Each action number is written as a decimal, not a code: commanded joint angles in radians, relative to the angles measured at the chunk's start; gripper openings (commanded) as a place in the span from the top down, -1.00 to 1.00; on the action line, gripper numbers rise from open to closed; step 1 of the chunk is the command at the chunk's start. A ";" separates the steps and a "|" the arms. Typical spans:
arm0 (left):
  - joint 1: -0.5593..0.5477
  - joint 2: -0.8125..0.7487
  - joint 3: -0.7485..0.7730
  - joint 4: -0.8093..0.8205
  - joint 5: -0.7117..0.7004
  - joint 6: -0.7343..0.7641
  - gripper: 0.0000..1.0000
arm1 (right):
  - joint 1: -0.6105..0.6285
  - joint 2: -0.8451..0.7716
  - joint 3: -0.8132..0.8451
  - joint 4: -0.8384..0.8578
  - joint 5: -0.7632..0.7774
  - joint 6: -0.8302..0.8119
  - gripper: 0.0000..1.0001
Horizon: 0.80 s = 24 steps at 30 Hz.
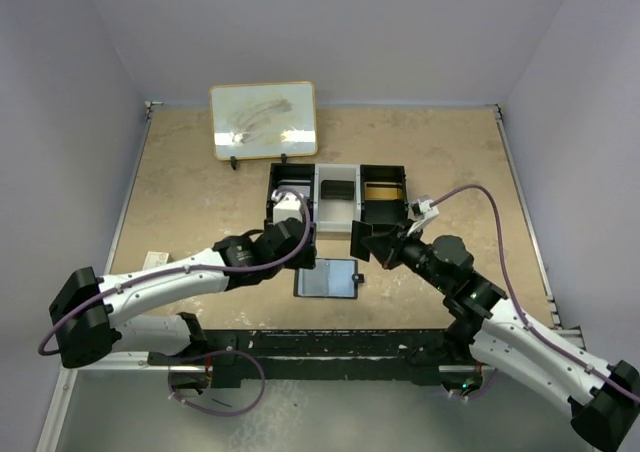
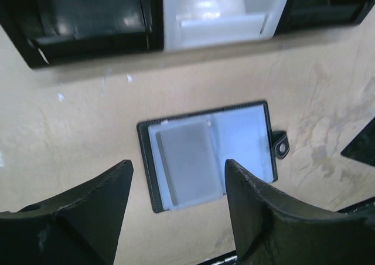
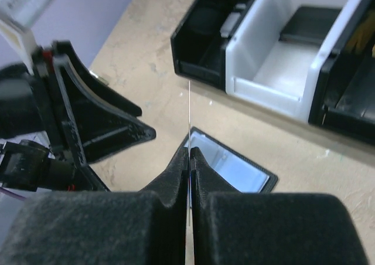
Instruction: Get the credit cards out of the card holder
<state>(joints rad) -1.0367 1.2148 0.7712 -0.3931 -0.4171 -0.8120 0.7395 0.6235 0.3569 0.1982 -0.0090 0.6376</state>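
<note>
**Card holder open on the table, one card pinched in the right gripper**

Card holder [image 1: 327,278]: there is one, and it lies flat and spread open on the tan table [image 1: 200,202]. It sits on the near side of the tray [image 1: 336,224], close to it but not touching. Its two shiny blue-grey panels face up. Its single closure tab [image 2: 282,145] sticks out from the right edge as the left wrist camera sees it. In that view one grey card [image 2: 186,165] sits in the left panel, and the right panel looks pale and plain.

The right gripper [image 3: 189,150] is closed, its two fingers pressed together on one thin card [image 3: 189,112]. The card is seen edge-on as a white line rising above the fingertips. This gripper is off the table, above the holder's right end.

The left gripper [image 2: 179,164] stands open with nothing between its two fingers. It hangs above the holder, which shows in the gap between the fingers, and it touches neither the holder nor the table.

The tray has three compartments, black on the left, white in the middle and black on the right. One dark flat item [image 1: 338,189] lies in the white compartment, and something yellowish [image 1: 382,188] shows in the right one. One smeared whiteboard [image 1: 264,120] leans at the far edge of the table.
</note>
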 commanded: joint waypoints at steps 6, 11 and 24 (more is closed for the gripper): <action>0.090 -0.090 0.207 -0.321 -0.243 0.165 -0.39 | 0.006 0.067 0.136 0.091 -0.020 -0.243 1.00; 0.300 -0.159 0.179 -0.349 -0.209 0.252 -0.40 | 0.015 0.153 0.196 0.092 0.051 -0.331 1.00; 0.306 -0.325 0.076 -0.293 -0.455 0.202 -0.43 | 0.018 0.492 0.352 0.136 0.123 -0.764 1.00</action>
<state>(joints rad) -0.7322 0.8795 0.8169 -0.6777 -0.7490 -0.5915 0.7544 1.0477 0.6460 0.2432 0.1463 0.0517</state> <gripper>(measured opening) 0.709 0.007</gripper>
